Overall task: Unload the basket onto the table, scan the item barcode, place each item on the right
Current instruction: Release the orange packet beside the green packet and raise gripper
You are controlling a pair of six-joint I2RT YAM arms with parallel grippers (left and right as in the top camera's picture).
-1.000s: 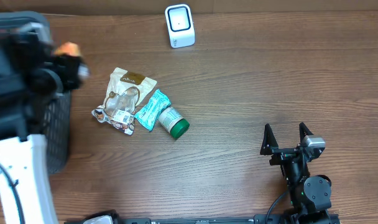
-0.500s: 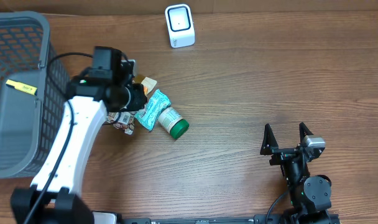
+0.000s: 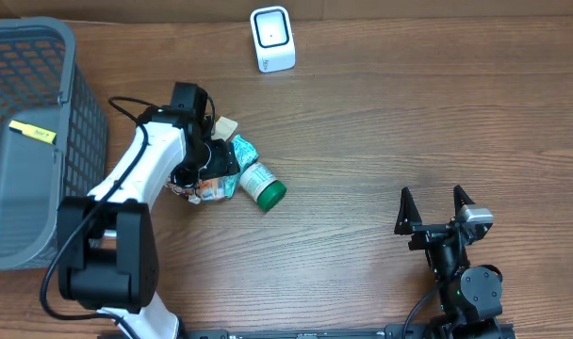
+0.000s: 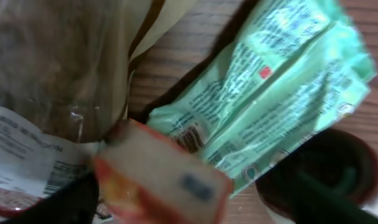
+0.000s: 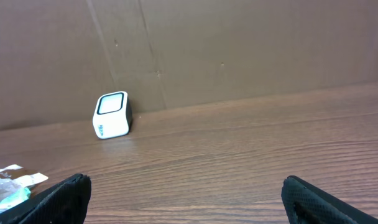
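The left pincer (image 3: 206,162), jaws apart, hangs directly over the green packet (image 4: 270,93) on the bench (image 3: 381,122). The packet's long axis slants across the gap, with its barcode (image 4: 188,135) at the nearer end. The right pincer (image 3: 432,195), also apart, sits well off.

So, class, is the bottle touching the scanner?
Apart. The overhead view shows a wide stretch of bare table between the bottle and the scanner.

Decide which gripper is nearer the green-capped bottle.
Left. The left gripper hovers over the teal packet beside the bottle; the right gripper sits far across the table.
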